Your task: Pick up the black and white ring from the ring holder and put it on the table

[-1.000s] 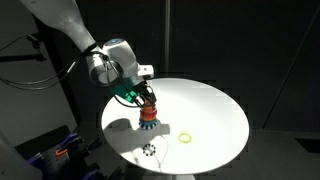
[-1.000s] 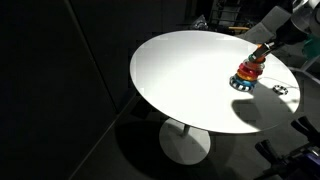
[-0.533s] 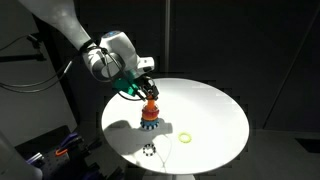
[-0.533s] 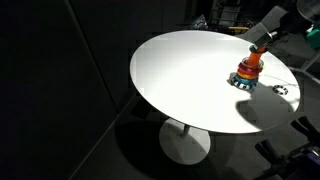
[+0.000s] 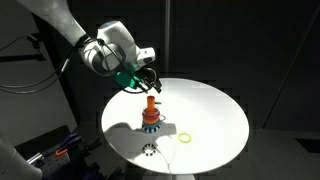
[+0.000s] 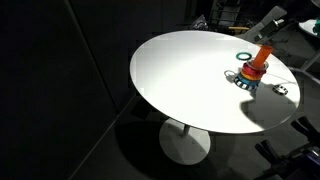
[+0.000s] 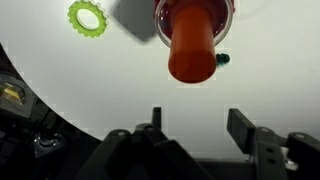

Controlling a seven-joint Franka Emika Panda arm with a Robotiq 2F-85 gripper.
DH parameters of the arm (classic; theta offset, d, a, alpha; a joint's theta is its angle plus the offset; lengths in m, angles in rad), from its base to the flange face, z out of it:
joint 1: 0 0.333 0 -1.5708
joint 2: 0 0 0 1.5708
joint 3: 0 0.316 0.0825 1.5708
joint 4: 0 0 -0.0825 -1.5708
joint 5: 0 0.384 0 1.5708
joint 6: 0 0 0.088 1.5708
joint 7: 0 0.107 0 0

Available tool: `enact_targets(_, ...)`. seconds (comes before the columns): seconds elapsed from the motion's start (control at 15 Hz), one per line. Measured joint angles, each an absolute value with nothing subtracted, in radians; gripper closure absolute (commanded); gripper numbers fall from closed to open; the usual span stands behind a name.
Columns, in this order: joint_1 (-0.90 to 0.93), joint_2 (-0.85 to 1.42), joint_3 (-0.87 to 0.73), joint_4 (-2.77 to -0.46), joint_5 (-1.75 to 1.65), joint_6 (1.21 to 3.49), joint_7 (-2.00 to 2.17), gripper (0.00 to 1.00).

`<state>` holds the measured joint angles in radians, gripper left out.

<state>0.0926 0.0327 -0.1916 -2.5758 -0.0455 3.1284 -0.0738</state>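
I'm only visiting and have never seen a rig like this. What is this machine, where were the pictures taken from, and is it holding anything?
It is a robot arm ending in a two-fingered gripper. Two pictures come from cameras standing apart from the robot. The third comes from a camera on its wrist, looking down past the gripper. On the round white table stands an orange ring holder with coloured toy rings stacked around it. Apart from it, a black and white ring and a yellow-green ring lie flat on the table. The gripper hovers above the holder, jaws open, holding nothing.
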Motion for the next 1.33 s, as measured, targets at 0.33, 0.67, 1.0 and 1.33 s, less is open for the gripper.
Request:
enact_targets(0.33,0.090,-0.002,-0.223,-2.576,-0.112,3.107,-0.011,0.55)
enact_targets(0.67,0.052,-0.047,-0.175,-2.587,-0.094,3.006,-0.006,0.12)
enact_targets(1.0,0.043,-0.106,-0.134,-2.596,-0.011,2.858,-0.032,0.00)
enact_targets(1.33,0.034,-0.169,-0.121,-2.592,0.019,2.675,-0.043,0.00)
